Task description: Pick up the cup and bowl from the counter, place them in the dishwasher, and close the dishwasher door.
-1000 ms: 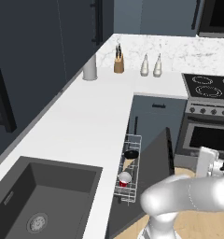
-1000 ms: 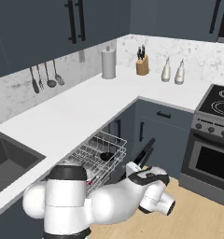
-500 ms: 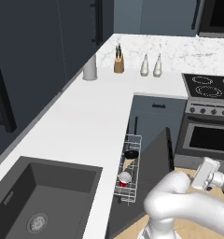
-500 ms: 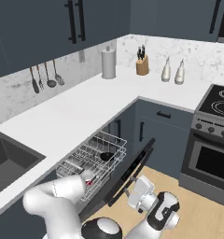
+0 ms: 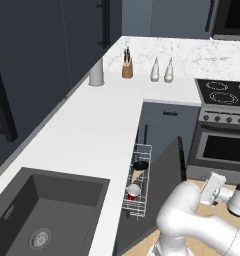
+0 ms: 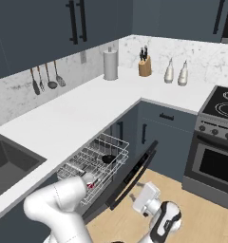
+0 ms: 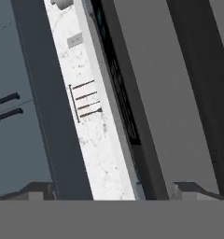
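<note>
Since the earlier frame, the arm had swung lower and rightward, carrying the gripper down beside the half-open dishwasher door. Its fingers stood spread wide with nothing between them. Both the cup and the bowl sat in the pulled-out white wire rack of the dishwasher, the red cup nearer the sink, the black bowl farther along. Above them the white surface carried a grey canister, a knife block and two bottles near the backsplash.
</note>
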Controlling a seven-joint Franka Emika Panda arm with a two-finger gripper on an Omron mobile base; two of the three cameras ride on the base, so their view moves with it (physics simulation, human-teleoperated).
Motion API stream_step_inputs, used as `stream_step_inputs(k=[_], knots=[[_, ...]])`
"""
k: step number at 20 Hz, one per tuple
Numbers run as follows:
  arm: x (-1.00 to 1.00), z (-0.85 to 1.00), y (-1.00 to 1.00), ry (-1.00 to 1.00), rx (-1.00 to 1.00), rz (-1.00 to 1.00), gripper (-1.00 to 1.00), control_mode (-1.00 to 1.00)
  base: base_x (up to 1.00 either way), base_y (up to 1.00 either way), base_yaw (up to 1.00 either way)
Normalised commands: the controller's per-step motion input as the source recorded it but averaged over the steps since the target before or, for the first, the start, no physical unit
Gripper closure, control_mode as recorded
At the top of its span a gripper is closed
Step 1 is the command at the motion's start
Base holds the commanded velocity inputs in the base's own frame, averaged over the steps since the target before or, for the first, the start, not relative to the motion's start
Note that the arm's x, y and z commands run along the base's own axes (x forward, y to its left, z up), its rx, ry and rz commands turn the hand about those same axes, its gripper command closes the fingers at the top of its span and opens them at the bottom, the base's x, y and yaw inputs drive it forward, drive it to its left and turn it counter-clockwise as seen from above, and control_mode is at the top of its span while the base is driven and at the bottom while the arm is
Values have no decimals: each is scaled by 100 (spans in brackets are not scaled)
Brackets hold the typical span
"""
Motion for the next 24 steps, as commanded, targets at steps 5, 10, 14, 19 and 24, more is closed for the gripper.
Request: stream_step_inputs(k=[5, 10, 14, 19, 24], knots=[[49, -56, -17, 13, 3, 0, -100, -100, 0, 0, 0], [65, -78, -1, 16, 0, 0, -100, -100, 0, 0, 0], [61, -66, 0, 11, 0, 0, -100, -100, 0, 0, 0], [38, -71, -1, 6, 0, 0, -100, -100, 0, 0, 0], [23, -62, 29, -2, 4, 0, -100, -100, 0, 0, 0]])
